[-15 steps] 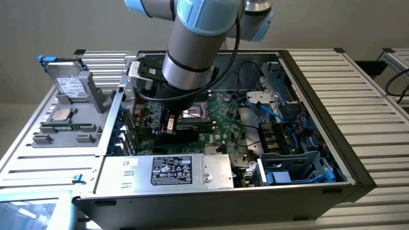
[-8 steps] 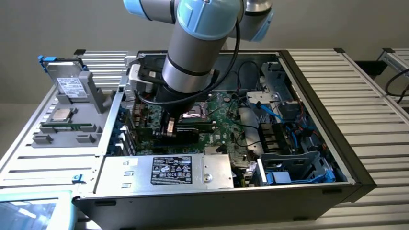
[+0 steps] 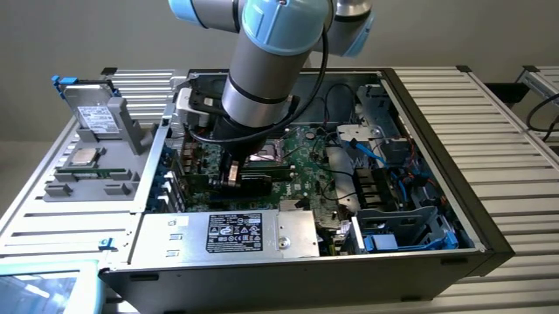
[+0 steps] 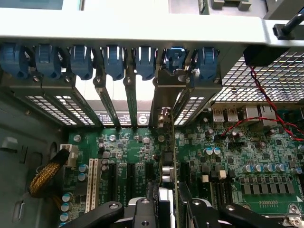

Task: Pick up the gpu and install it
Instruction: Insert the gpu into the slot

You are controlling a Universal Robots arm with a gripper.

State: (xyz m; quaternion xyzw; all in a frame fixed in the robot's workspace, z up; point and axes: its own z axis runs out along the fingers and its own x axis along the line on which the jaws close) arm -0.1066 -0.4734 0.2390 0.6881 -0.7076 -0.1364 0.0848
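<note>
i had the gripper (image 4: 166, 209) clamped on the gpu (image 4: 167, 142), which stood edge-on over the motherboard (image 4: 228, 152) slots, its bracket up against the blue retention clips (image 4: 142, 59). if the card sat slightly skewed to its slot, pressing could have jammed the edge connector or bent the bracket.

Robot arm (image 3: 262, 65) with silver-grey cylindrical links, pale blue joint caps, a black band and black cable, ending in a black gripper (image 4: 167, 209) whose linkages carry round silver screws.
</note>
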